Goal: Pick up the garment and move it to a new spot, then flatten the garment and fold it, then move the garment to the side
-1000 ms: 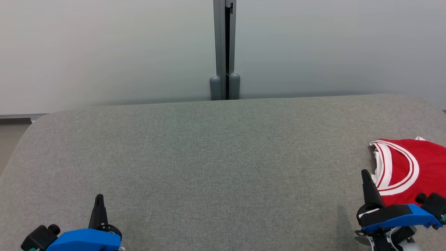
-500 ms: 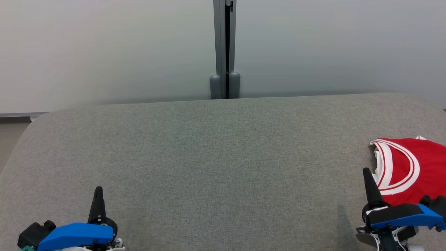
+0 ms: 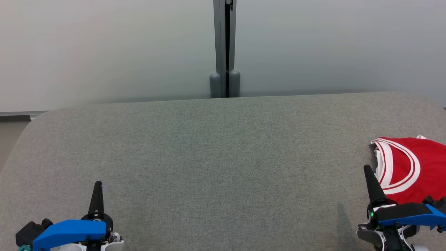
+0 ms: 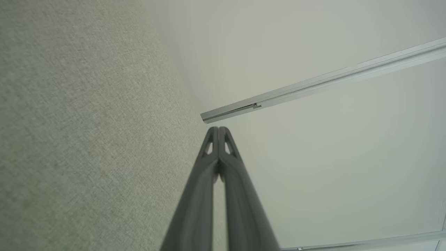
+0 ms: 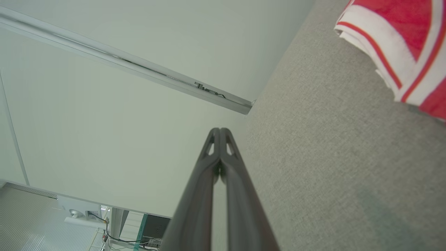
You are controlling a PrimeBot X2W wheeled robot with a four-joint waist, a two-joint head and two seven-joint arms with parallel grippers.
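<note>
head view — red-and-white garment (image 3: 414,167) beside clenched right gripper (image 3: 369,174), left gripper (image 3: 97,188) clenched too

Arms alike: left pincer (image 3: 98,184) and right pincer (image 3: 368,171) have long dark tapered fingers (image 4: 209,153), blue covers (image 3: 69,230), black housings (image 3: 29,234); green light (image 3: 371,214) on right.

This looks like an office or lab test bay. Pale frosted partition panels (image 3: 104,48) joined by a grey metal post (image 3: 224,45) stand behind the far edge of a grey fabric-covered table (image 3: 209,157). Cabled equipment (image 5: 155,228) sits beyond the panels.
</note>
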